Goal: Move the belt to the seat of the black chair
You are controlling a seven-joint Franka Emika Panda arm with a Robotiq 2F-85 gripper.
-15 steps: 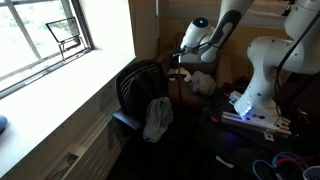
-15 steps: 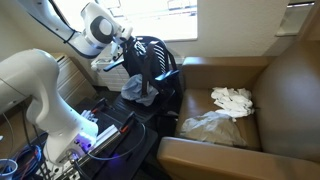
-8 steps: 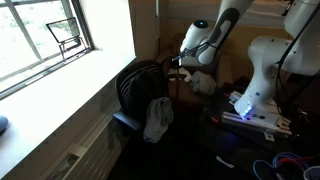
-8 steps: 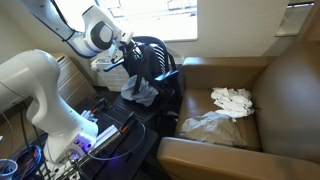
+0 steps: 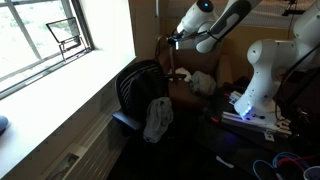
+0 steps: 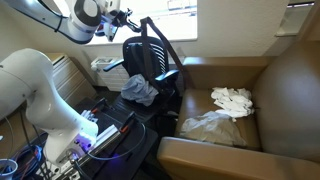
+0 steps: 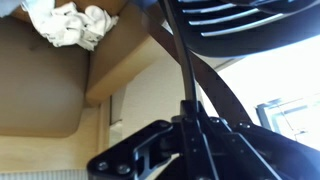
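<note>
My gripper [image 5: 172, 41] is raised above the black mesh chair [image 5: 138, 86] and is shut on the dark belt [image 6: 161, 38]. The belt hangs from the jaws in a loop that arcs down over the chair back [image 6: 150, 58] in an exterior view. In the wrist view the gripper [image 7: 190, 108] pinches the belt [image 7: 172, 50], which runs up and away as a thin strap with a wider band beside it. The chair back [image 7: 250, 20] fills the top right there. A grey cloth [image 5: 157, 118] lies on the chair seat and also shows in an exterior view [image 6: 140, 90].
A brown leather armchair [image 6: 270, 90] holds white cloths [image 6: 232, 98] and a plastic bag [image 6: 208, 124]. The white robot base [image 5: 255, 90] stands on a stand with cables beside the chair. A window [image 5: 45, 35] and a sill run along the wall.
My gripper has risen well above the chair, from beside the chair back to higher up, lifting the belt with it so that the belt now hangs in a loop.
</note>
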